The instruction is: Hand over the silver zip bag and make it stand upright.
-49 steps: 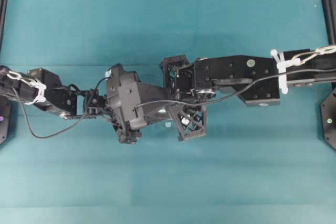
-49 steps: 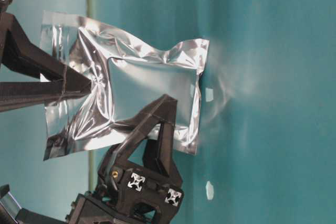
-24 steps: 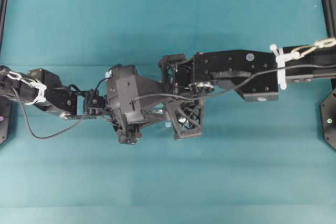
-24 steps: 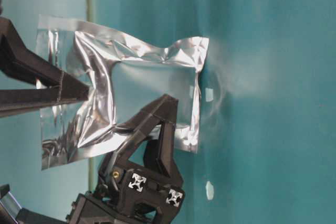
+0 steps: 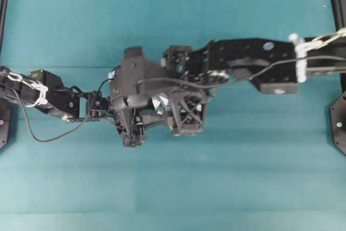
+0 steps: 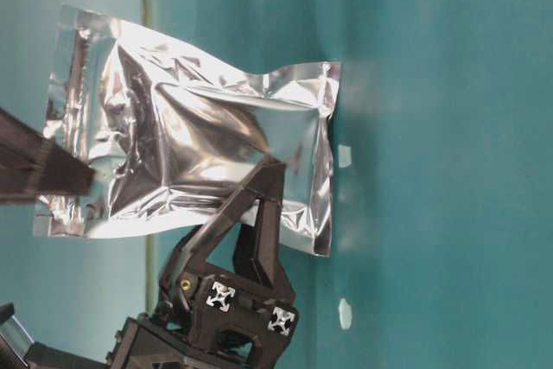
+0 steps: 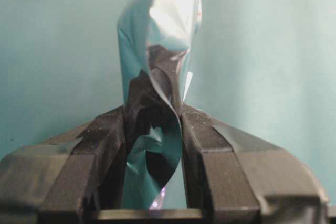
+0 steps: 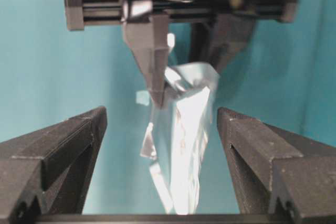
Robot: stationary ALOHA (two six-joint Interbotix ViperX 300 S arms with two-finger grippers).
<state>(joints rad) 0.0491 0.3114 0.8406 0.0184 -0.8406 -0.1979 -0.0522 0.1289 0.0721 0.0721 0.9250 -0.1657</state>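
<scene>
The silver zip bag (image 6: 190,153), crinkly foil, stands upright, and its bottom edge appears to rest on the teal table (image 6: 449,162). My left gripper (image 7: 154,121) is shut on it, pinching a side edge low down; one of its fingers (image 6: 259,205) crosses the bag's front. My right gripper (image 8: 160,116) is open above the bag, which hangs edge-on (image 8: 184,140) between the spread fingers without touching them. One right finger (image 6: 47,172) shows just off the bag's top. From overhead both arms cover the bag except a silver sliver (image 5: 160,103).
Two tiny white scraps (image 6: 344,155) (image 6: 345,313) lie on the table by the bag's foot. The two arms meet over the table's middle (image 5: 173,187). Black frame parts stand at the side edges (image 5: 339,123).
My right gripper has opened, let go of the bag's top and drawn back upward. The bag's top has sprung out flatter. My left gripper keeps its hold.
</scene>
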